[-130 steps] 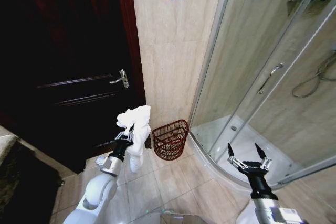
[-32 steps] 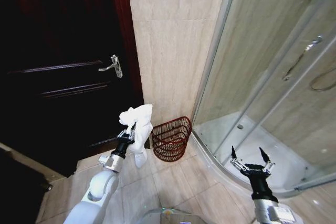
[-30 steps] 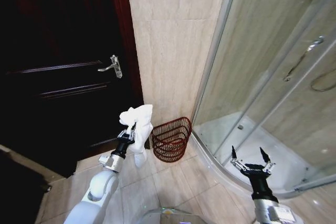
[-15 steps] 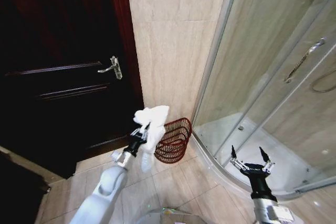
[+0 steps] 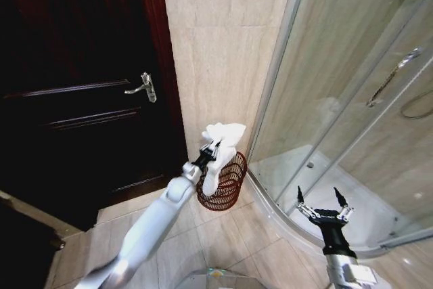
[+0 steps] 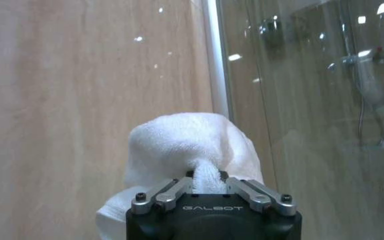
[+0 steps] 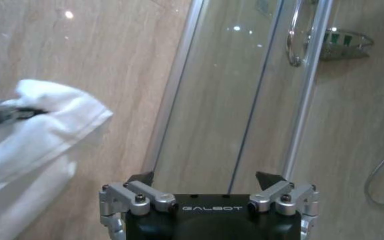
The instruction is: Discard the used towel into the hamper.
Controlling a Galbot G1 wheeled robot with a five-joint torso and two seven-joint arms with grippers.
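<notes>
the left gripper (image 5: 211,148), clamped on the white towel (image 5: 218,150), holds it above the red-brown wire hamper (image 5: 226,184) by the wall, and should release only when the hanging cloth is over the opening, while the right gripper (image 5: 323,212) waits spread apart near the shower.

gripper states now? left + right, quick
Left gripper: shut on the white towel, held over the hamper.
Right gripper: open, holding nothing, low by the shower enclosure.

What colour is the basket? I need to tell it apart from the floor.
Dark red-brown wire basket, clearest in the head view.
</notes>
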